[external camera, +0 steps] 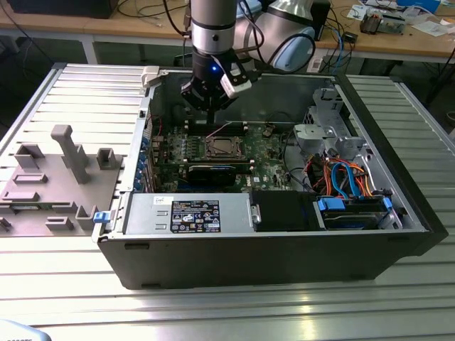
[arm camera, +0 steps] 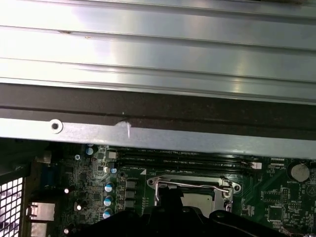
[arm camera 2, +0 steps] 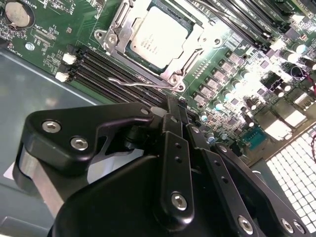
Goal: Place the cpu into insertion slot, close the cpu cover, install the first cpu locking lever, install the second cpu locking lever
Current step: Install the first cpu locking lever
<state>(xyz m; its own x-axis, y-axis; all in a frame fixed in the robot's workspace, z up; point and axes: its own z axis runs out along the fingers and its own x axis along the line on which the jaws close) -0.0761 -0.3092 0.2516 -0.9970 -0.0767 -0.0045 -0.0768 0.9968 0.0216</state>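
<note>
One cpu (arm camera 2: 157, 35) seated in insertion slot (arm camera 2: 132, 55), cover (arm camera 2: 120, 19) closed, fingers (arm camera 2: 174, 118) clenched empty

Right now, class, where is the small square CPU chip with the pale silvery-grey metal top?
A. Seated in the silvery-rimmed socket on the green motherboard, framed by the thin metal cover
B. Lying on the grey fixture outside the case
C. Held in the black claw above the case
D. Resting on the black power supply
A: in the second wrist view the small square CPU chip with the pale silvery-grey metal top sits in the silvery-rimmed socket, the thin metal cover lying around it.
</note>
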